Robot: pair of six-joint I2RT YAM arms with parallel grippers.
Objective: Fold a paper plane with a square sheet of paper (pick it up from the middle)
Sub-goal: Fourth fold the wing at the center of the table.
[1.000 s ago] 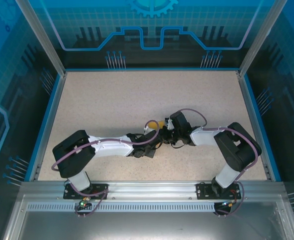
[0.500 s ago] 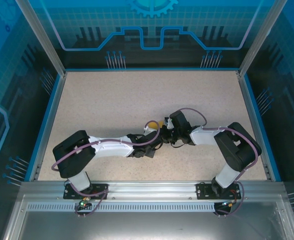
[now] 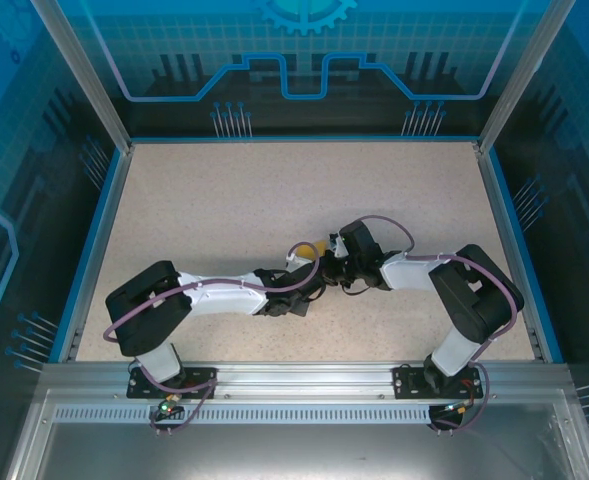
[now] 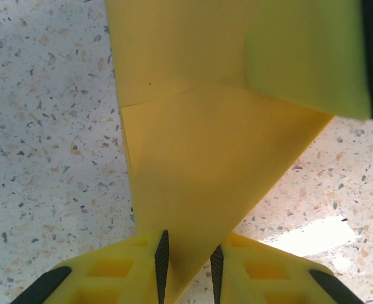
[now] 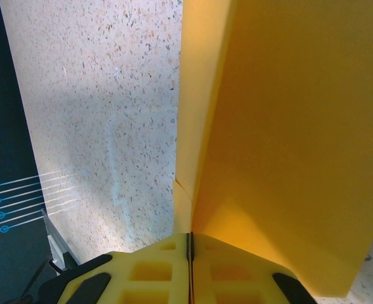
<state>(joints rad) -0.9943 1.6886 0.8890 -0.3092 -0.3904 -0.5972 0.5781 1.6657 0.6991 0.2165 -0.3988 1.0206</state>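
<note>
The orange-yellow paper (image 3: 317, 247), folded with creases, is held above the table's middle, where both grippers meet. My right gripper (image 5: 190, 244) is shut on the paper (image 5: 287, 139), its pads pressed together on a folded edge. In the left wrist view a pointed part of the paper (image 4: 205, 152) hangs down between the pads of my left gripper (image 4: 189, 266). Those jaws stand slightly apart, with table showing beside the right pad. Seen from above, the left gripper (image 3: 317, 272) and right gripper (image 3: 331, 262) sit close together over the paper.
The speckled table (image 3: 274, 190) is ringed by a blue rim (image 3: 89, 260) and dark walls with blue patterns. A blurred yellow finger (image 4: 306, 57) of the other gripper shows at the left wrist view's upper right.
The visible patch of paper in the top view has hardly changed. Both arms have hardly moved.
</note>
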